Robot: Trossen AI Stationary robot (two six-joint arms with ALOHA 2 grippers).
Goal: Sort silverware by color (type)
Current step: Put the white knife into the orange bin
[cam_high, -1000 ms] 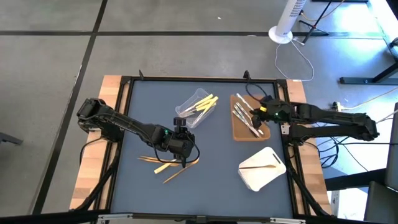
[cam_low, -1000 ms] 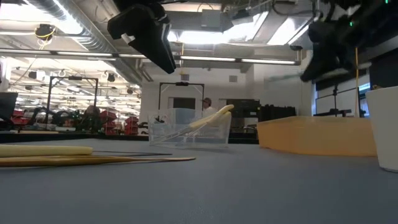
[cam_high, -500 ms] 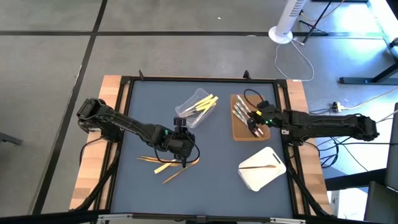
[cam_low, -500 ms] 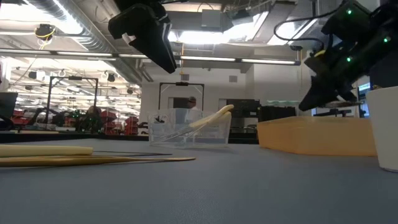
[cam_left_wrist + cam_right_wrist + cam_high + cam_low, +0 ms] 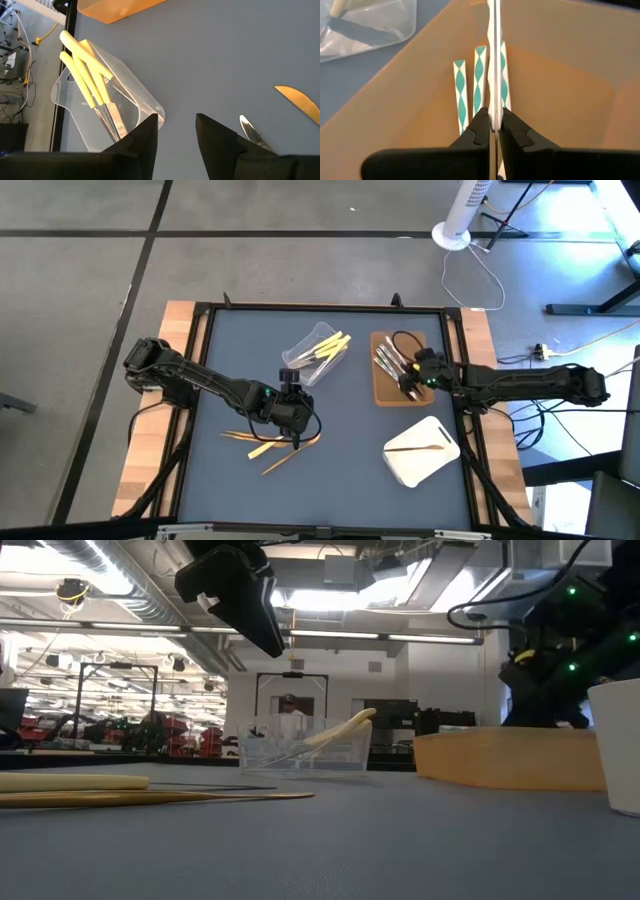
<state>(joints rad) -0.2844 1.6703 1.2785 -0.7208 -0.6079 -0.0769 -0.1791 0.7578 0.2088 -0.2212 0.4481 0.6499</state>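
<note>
Three groups of silverware so far. Silver pieces (image 5: 392, 366) lie on the brown tray (image 5: 380, 393), pale yellow ones (image 5: 327, 348) stick out of the clear tub (image 5: 301, 360), and one orange-brown piece (image 5: 415, 447) sits on the white tray (image 5: 432, 462). More still lie loose on the surface (image 5: 240, 360) near the left arm.

Right tool (image 5: 408, 383) is low over the brown tray, clamped shut on a thin silver utensil (image 5: 493, 60). In the right wrist view it runs straight out between the fingers (image 5: 476, 135), with patterned handles (image 5: 470, 85) lying in the tray below it. We read this as the placing step for a silver piece. Next move: ease down, let go so it lands flat with the rest, lift clear without dragging the neighbours.

Left tool (image 5: 293, 408) hangs above the loose pile (image 5: 270, 442), jaws partly apart, holding nothing we can see. Its wrist view shows the gap between its fingers (image 5: 145, 137) empty. We'd expect it to take one of the loose pieces next.

Counts, as far as we can tell:
- silver on brown tray: roughly four, overlapping, not certain
- yellow in tub: three handles visible
- orange-brown on white tray: one
- loose on the surface: about four, yellow and orange-brown mixed, partly under the arm
</note>
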